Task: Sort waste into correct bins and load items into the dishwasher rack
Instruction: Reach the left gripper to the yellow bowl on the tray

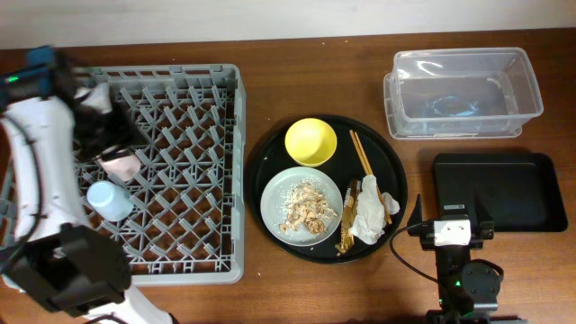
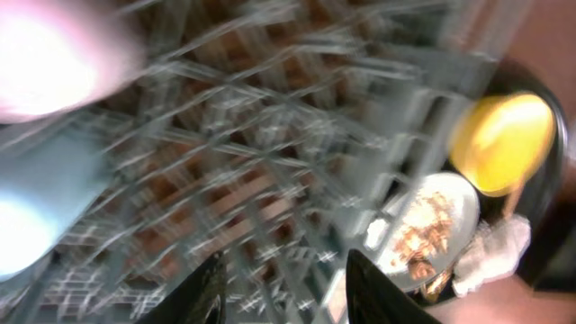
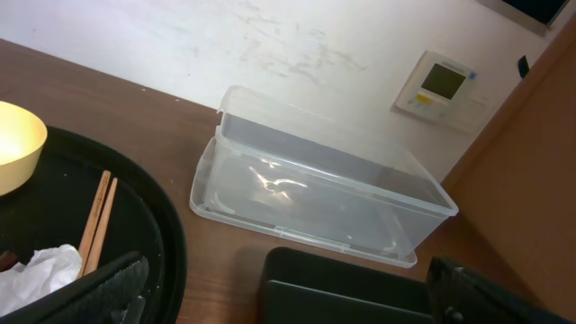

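Nearest us, just off the right near edge of the round black tray (image 1: 270,155), our right gripper (image 3: 286,268) is spread wide with nothing between its fingers. On the near half of that tray lie the pale round plate (image 1: 274,202), which carries the crumbly food scraps (image 1: 306,209), and to its right the gold-brown wrapper (image 1: 348,220) and the crumpled white napkin (image 1: 371,216), touching each other. On the tray's far half sit the yellow bowl (image 1: 310,141) and the pair of chopsticks (image 1: 364,160), whose near ends reach the napkin. Right of the tray is the shallow black tray (image 1: 499,189), and beyond that the clear tub (image 1: 463,90). Left of the tray stands the grey dishwasher rack (image 1: 198,180), holding the light-blue cup (image 1: 110,200) and, farther back, the pink cup (image 1: 120,164). Our left gripper (image 2: 288,290) hangs over the pink cup, fingers parted and holding nothing; its view is blurred. Farthest off, a wall panel (image 3: 441,85) shows a small screen whose writing is too small to read
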Available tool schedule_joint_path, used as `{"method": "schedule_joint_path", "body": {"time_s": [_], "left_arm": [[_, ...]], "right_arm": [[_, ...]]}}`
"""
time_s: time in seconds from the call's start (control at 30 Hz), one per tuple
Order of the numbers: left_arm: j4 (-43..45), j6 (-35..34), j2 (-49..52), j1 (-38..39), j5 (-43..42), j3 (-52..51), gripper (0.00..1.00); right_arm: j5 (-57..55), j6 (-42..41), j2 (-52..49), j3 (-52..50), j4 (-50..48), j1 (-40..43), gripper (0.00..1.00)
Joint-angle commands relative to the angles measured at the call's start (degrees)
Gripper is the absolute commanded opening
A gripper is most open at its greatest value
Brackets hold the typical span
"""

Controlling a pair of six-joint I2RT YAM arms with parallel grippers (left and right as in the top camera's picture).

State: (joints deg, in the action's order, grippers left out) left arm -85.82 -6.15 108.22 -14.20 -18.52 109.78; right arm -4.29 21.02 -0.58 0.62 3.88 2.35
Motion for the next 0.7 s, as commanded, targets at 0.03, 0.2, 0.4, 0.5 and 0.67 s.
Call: {"method": "schedule_joint_path", "body": {"time_s": [0.03, 0.2, 0.4, 0.5, 0.67], "left_arm": [[7.8, 5.8, -0.2, 15.8, -5.7, -0.2, 0.41], [21.5, 5.7, 1.6, 35.5, 4.3, -0.2, 0.64], [31.2, 5.8, 12.2, 47.3, 13.4, -0.2, 0.63], [33.2, 5.9, 16.5, 50.1, 13.4, -0.2, 0.63], [35.9, 8.6, 19.6, 54.1, 19.3, -0.2, 0.64]], "right_arm": [[-0.9, 0.0, 0.4, -0.3, 0.4, -0.4, 0.99], [-0.9, 0.0, 0.4, -0.3, 0.4, -0.4, 0.99], [-0.9, 0.0, 0.4, -0.3, 0.4, -0.4, 0.99], [-0.9, 0.0, 0.4, -0.3, 0.4, -0.4, 0.99], [-0.9, 0.0, 0.4, -0.3, 0.4, -0.4, 0.99]]}}
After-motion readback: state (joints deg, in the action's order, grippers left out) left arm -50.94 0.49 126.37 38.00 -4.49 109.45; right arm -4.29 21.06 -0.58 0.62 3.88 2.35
